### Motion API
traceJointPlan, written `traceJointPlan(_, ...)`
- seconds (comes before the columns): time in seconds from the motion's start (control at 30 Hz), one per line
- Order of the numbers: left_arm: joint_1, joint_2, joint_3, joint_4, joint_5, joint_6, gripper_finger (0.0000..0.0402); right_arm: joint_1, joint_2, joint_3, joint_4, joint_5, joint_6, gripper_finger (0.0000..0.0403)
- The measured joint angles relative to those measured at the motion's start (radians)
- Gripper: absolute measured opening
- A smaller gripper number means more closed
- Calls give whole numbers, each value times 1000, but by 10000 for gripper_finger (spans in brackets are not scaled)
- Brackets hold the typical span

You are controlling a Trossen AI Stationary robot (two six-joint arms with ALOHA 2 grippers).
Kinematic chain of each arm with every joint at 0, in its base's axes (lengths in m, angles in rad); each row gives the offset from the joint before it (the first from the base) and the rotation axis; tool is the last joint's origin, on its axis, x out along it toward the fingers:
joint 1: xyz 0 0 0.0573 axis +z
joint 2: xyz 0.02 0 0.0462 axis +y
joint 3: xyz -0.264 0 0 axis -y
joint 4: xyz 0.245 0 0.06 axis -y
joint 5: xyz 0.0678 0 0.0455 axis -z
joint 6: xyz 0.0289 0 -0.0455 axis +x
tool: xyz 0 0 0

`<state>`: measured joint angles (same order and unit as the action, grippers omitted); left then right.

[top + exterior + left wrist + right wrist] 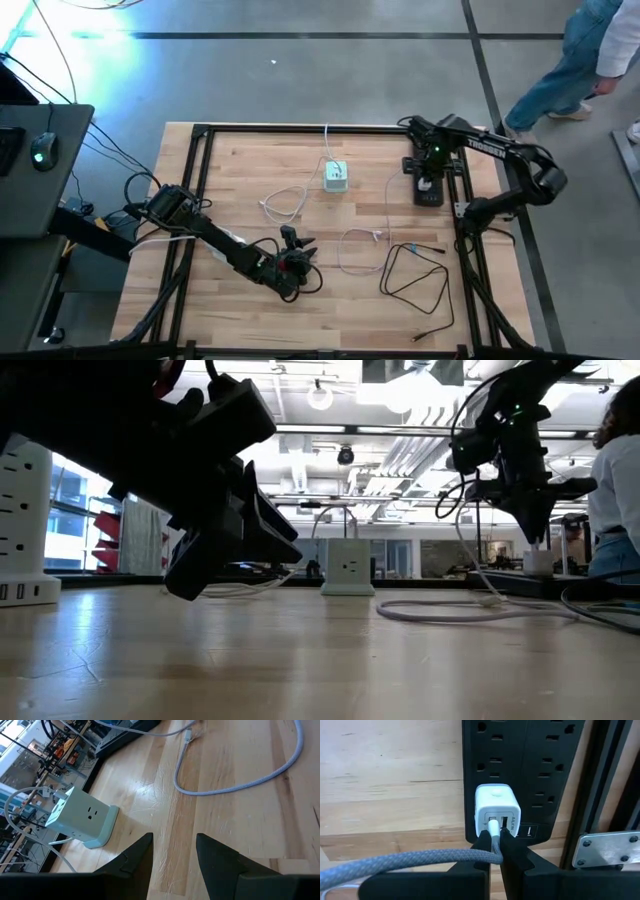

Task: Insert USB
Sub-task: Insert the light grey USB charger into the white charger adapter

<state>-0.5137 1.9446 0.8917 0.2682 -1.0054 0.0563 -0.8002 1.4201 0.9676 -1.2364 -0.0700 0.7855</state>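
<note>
On the black power strip (530,760) at the table's right sits a white USB charger (497,807). A grey braided cable (395,865) ends in a white USB plug (493,826) that stands at one of the charger's ports. My right gripper (494,840) hangs above the strip (428,190), pointing down, shut on that plug. My left gripper (292,240) waits low over the table's near middle, open (174,845), with nothing between its fingers. My right gripper pinches the cable's plug end (494,840) between its two fingers, just behind where it meets the charger's port. The fingers come from above, pointing down. The plug's tip stands in or at the port; how deep it sits I cannot tell. The cable trails off sideways from the fingers.
A white cube outlet (335,176) stands at the far middle with a white cord. Loops of grey cable (360,240) and a black cable (415,275) lie on the wood between the arms. A black frame rails the table. A person (590,50) stands beyond the far right corner.
</note>
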Motion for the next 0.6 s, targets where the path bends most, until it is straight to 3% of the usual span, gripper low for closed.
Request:
traceJointPlan(0.37, 0, 0, 0, -1, 0, 0, 129, 32, 57, 4, 3, 51, -75, 7)
traceJointPlan(0.6, 0, 0, 0, -2, 0, 0, 129, 31, -8, -1, 7, 43, -188, 87)
